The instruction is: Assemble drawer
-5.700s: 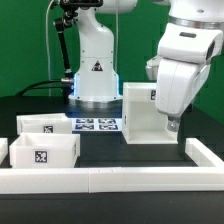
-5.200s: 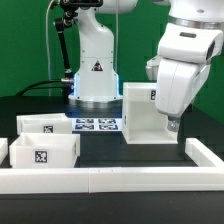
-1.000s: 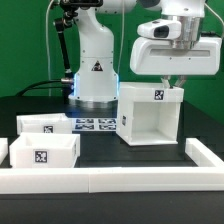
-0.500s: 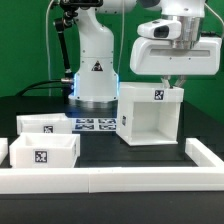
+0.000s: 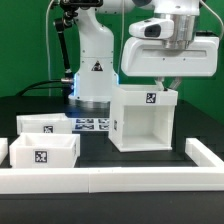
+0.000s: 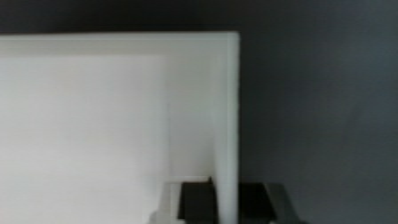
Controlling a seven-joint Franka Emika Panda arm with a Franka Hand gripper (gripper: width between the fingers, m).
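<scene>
White plastic, boxy casing of the drawer (image 5: 140, 125) seen toward the exterior view's right against the black table (image 5: 100, 148), open face turned to the near side, black-and-white square tag (image 5: 152, 97) at the middle of its top front edge. Pinched from above by the two-finger gripper (image 5: 165, 86): in the wrist view, dark fingers (image 6: 192, 203) pressed flat against either face of one thin casing wall, no gap visible. Cannot tell whether just lifted or resting on the table. Two smaller white open-top trays, one near (image 5: 42, 155) and one just behind it (image 5: 40, 124), close together on the exterior view's left, neither yet inside the casing. Risks, as a judgement only: held by one slim edge far off its middle, so likely to swing or pivot in the pinch under any quick turn, and liable to slide out on such smooth plastic. Could drag instead of lifting and catch on the long low white border wall (image 5: 120, 178) at the near edge. Might settle askew, opening turned away from the trays, and so jam a later insertion. Could also scrape across the flat white marker board (image 5: 95, 124) lying just left of the casing, toward the far side, if pushed that way carelessly.
</scene>
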